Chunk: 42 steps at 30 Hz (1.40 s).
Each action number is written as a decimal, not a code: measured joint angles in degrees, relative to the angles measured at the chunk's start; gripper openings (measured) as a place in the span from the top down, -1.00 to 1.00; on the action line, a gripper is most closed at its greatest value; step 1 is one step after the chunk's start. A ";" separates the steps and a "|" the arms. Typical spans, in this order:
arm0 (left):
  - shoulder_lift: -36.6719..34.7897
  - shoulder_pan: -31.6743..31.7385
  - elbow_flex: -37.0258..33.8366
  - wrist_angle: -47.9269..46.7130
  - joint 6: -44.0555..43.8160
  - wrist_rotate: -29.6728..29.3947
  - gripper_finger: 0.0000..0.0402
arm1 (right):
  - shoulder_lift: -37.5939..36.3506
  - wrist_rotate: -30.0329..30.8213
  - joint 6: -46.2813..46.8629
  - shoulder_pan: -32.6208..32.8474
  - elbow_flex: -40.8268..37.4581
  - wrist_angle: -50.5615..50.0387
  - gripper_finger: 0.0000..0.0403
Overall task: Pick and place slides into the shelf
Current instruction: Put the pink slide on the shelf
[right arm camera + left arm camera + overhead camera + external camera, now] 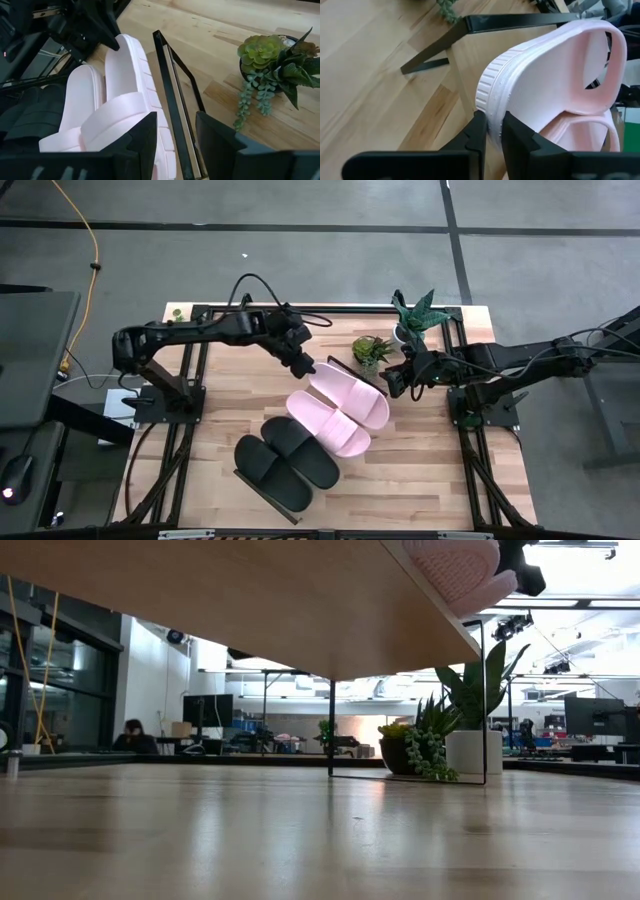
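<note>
From above, I see the shelf point(262, 485), a light-wood board in a thin black frame, lying slantwise across the middle of the worktop point(420, 470), and all four slides rest on it. The two black slides point(285, 460) sit side by side toward its near end, the two pink ones toward its far end. My left gripper point(490, 131) is at that far end, its fingers pinching the ribbed rim of the outer pink slide point(350, 395). The second pink slide point(328, 423) lies just beside it. My right gripper point(392, 383) hangs near the shelf's far corner, beside the small potted plants point(372, 350), fingers spread and holding nothing. I judge this the final placement: next I should part the left fingers and lift clear without dragging the slide off the board.
</note>
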 joint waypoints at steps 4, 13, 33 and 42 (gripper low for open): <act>-0.65 0.00 -0.02 -1.04 0.02 0.42 0.83 | 0.00 0.17 -0.01 -0.01 0.00 0.00 0.38; -0.65 0.00 -0.02 -3.87 0.00 2.81 0.82 | 0.10 -0.16 0.07 -0.02 0.00 -0.24 0.38; -1.05 0.00 0.04 -4.98 0.42 5.26 0.44 | 0.21 -3.51 1.74 0.00 0.00 -5.70 0.38; -1.07 0.01 0.04 -6.75 0.62 2.21 0.01 | 0.23 -5.24 3.43 0.80 -0.01 -10.05 0.38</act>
